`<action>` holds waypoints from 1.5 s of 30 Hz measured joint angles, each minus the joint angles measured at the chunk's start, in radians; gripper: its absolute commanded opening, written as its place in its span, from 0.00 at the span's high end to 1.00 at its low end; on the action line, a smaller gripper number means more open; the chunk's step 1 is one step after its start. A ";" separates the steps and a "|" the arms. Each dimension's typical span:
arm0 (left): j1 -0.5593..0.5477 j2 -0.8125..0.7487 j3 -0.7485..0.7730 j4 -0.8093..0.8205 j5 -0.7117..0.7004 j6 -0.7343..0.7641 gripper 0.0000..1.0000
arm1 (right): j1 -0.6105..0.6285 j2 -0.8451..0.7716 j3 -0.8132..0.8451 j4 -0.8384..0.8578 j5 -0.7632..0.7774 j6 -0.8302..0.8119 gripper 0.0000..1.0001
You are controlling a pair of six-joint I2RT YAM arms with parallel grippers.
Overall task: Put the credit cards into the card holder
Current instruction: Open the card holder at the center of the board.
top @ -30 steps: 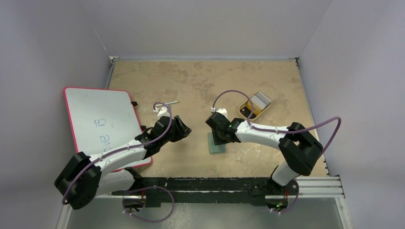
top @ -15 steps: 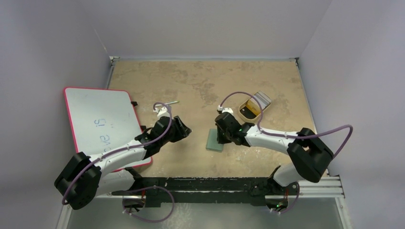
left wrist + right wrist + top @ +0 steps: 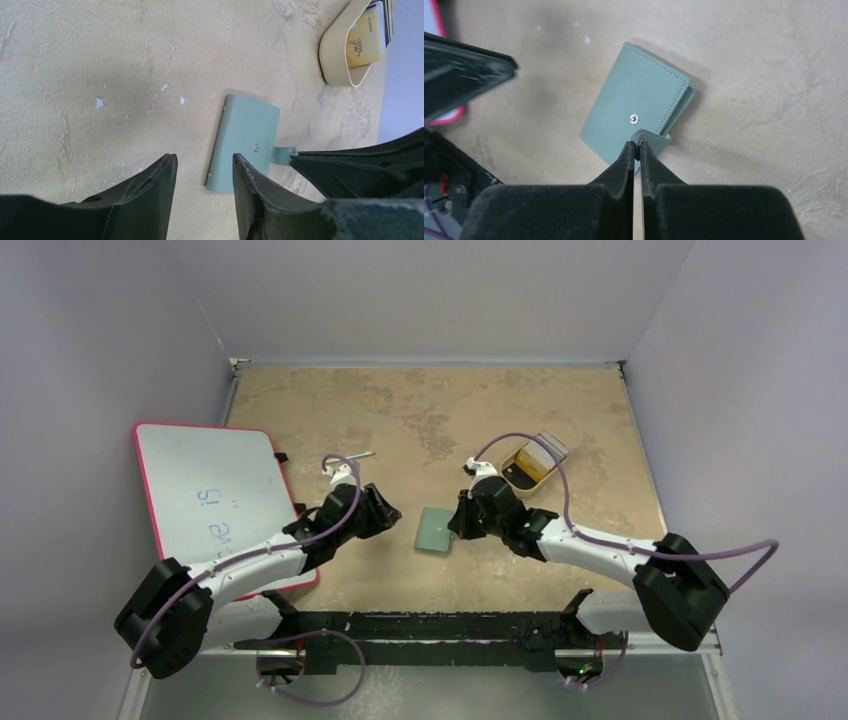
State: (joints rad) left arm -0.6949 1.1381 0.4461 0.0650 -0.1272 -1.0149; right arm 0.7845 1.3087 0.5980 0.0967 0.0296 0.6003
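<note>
The card holder (image 3: pixel 435 531) lies folded on the table, grey-green, its snap button facing up (image 3: pixel 634 118). My right gripper (image 3: pixel 457 524) (image 3: pixel 635 146) is shut on the holder's small strap tab (image 3: pixel 651 137) at its right edge. My left gripper (image 3: pixel 392 512) (image 3: pixel 205 157) stands open just left of the card holder (image 3: pixel 247 135), not touching it. The credit cards (image 3: pixel 540 455) stand stacked in a tan tray (image 3: pixel 509 473); a yellow-orange one (image 3: pixel 362 40) faces out.
A whiteboard with a red-pink frame (image 3: pixel 215 490) lies at the left, partly under the left arm. A thin silvery object (image 3: pixel 357 455) rests behind the left gripper. Grey walls close in the table on three sides.
My right gripper has shut on the strap tab and moved up, and the card holder has slid left toward my left gripper. The left arm has stayed put.
</note>
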 measured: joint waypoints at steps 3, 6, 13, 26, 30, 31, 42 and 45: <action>0.000 0.008 0.000 0.001 0.011 0.003 0.55 | -0.001 -0.053 0.000 0.034 0.000 0.002 1.00; 0.000 0.015 0.002 -0.001 0.027 0.007 0.52 | -0.008 -0.094 0.000 0.070 -0.005 0.010 1.00; 0.000 0.009 0.073 -0.074 0.030 0.041 0.46 | -0.023 -0.119 -0.013 0.164 -0.047 0.075 1.00; 0.086 0.019 0.175 -0.230 0.038 0.118 0.48 | -0.041 -0.121 -0.071 0.274 -0.099 0.171 1.00; 0.086 0.031 0.175 -0.230 0.071 0.117 0.48 | -0.055 -0.146 -0.083 0.259 -0.101 0.171 1.00; 0.086 0.031 0.175 -0.230 0.078 0.117 0.48 | -0.058 -0.154 -0.083 0.258 -0.105 0.171 1.00; 0.112 0.034 0.175 -0.264 0.098 0.116 0.49 | -0.078 -0.114 -0.081 0.283 -0.179 0.195 1.00; 0.114 0.052 0.175 -0.261 0.113 0.117 0.50 | -0.154 -0.105 -0.082 0.238 -0.183 0.179 1.00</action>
State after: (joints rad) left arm -0.5808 1.1900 0.6212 -0.1955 -0.0143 -0.8978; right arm 0.6304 1.2037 0.5159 0.3344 -0.1535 0.7795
